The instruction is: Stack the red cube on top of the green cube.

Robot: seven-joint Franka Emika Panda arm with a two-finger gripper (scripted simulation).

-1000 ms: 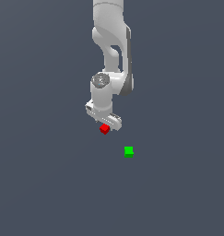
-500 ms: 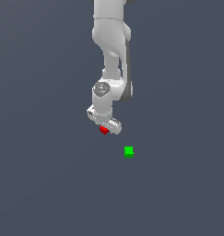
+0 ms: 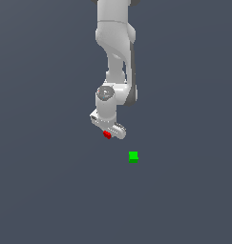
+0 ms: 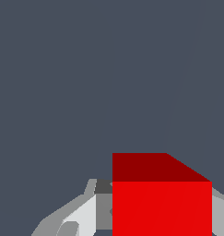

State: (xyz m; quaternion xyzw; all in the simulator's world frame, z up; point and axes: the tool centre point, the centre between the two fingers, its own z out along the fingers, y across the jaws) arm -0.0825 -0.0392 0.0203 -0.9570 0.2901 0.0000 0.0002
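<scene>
The red cube peeks out under the white gripper, mostly covered by the hand in the exterior view. In the wrist view the red cube fills the space between the grey fingers, which are shut on it. The green cube lies on the dark floor, lower and toward the exterior view's right of the gripper, apart from it. The green cube does not show in the wrist view.
The white arm rises straight up from the gripper to the top of the exterior view. A plain dark grey floor surrounds both cubes.
The gripper has sunk lower over the red cube, so less of the cube shows now. The green cube has stayed where it was.
</scene>
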